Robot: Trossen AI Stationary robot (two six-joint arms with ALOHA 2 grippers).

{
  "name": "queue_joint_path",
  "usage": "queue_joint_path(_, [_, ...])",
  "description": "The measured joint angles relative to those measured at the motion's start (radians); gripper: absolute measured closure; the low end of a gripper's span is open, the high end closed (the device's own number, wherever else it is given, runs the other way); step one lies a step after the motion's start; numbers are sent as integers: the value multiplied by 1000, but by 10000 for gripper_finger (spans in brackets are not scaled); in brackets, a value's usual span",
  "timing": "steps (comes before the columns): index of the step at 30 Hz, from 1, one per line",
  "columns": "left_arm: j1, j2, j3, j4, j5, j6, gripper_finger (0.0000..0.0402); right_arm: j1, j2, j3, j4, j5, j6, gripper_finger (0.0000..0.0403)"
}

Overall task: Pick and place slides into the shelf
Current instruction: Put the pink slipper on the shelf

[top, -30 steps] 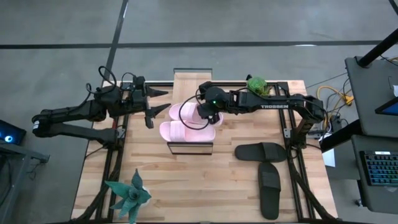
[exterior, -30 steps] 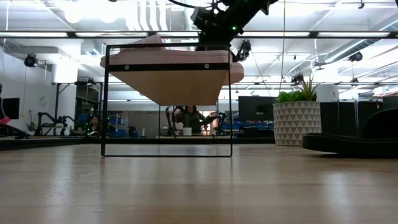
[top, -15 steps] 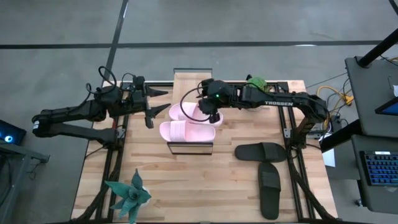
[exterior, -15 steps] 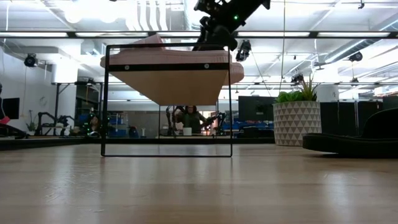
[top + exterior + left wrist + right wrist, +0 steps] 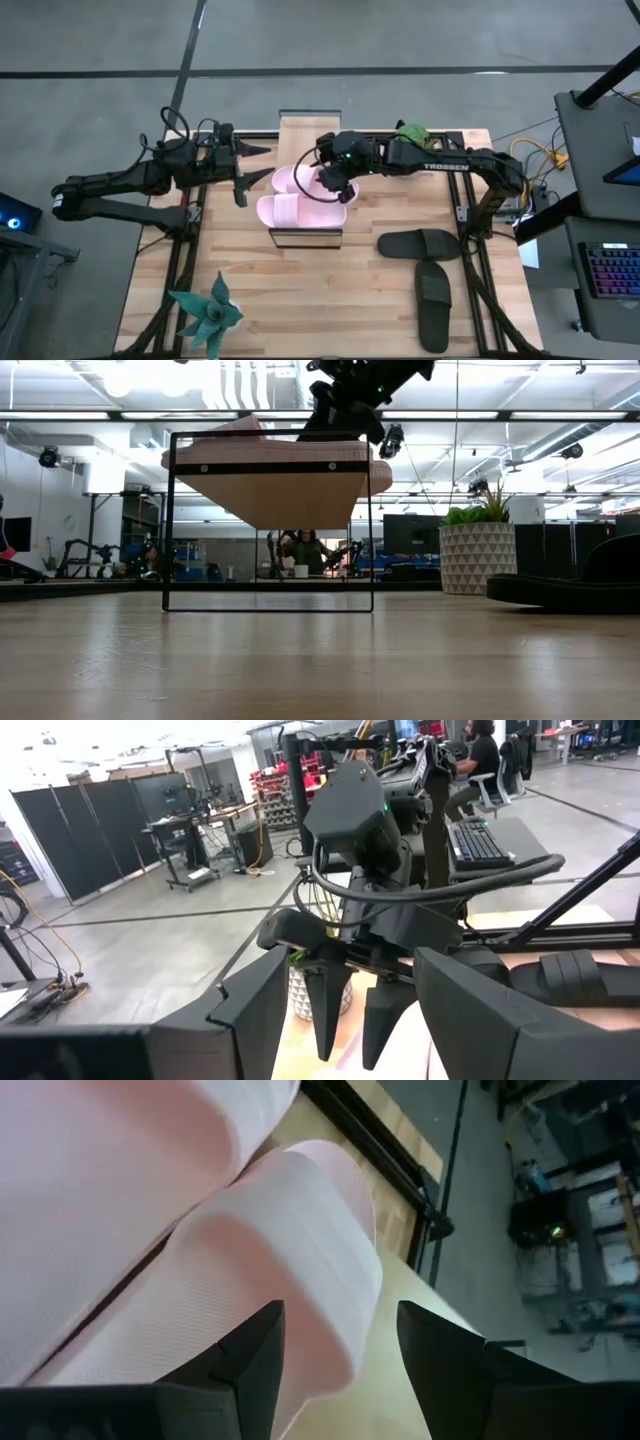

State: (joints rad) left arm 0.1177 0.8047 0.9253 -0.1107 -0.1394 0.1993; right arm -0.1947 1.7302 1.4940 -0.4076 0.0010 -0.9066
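Note:
The shelf (image 5: 300, 132) stands mid-table, its wood top seen edge-on in the low view (image 5: 270, 495). Both light pink slides (image 5: 292, 180) (image 5: 290, 211) lie side by side, soles down, on its top. My right gripper (image 5: 328, 187) hovers open just above the farther pink slide (image 5: 290, 1230), one finger on either side of its strap, touching nothing that I can see. The two black slides (image 5: 420, 243) (image 5: 433, 300) lie on the table to the shelf's right. My left gripper (image 5: 255, 172) waits open at the shelf's left side.
A potted plant (image 5: 413, 135) stands at the far right of the table, under the right arm. A green leafy plant (image 5: 205, 315) sits at the near left corner. Bare tabletop lies between the shelf and the near edge. A person sits in the room beyond (image 5: 305, 550).
My right gripper has risen a little off the farther pink slide, drawn toward the far edge, then shifted back toward the table's left above the slide. Both pink slides have stayed where they lay on the shelf top.

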Motion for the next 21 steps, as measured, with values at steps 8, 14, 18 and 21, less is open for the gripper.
queue_joint_path(8, [0,0,0,-5,0,0,202,-4,46,-3,70,31,-37,218])
queue_joint_path(14, [0,0,-6,-8,0,0,202,-13,83,9,83,55,-82,250])
queue_joint_path(18, [0,-2,-17,-7,-7,0,202,-14,83,8,82,53,-126,317])
queue_joint_path(21, [0,-2,-22,-6,-18,0,202,-17,83,13,85,52,-155,377])
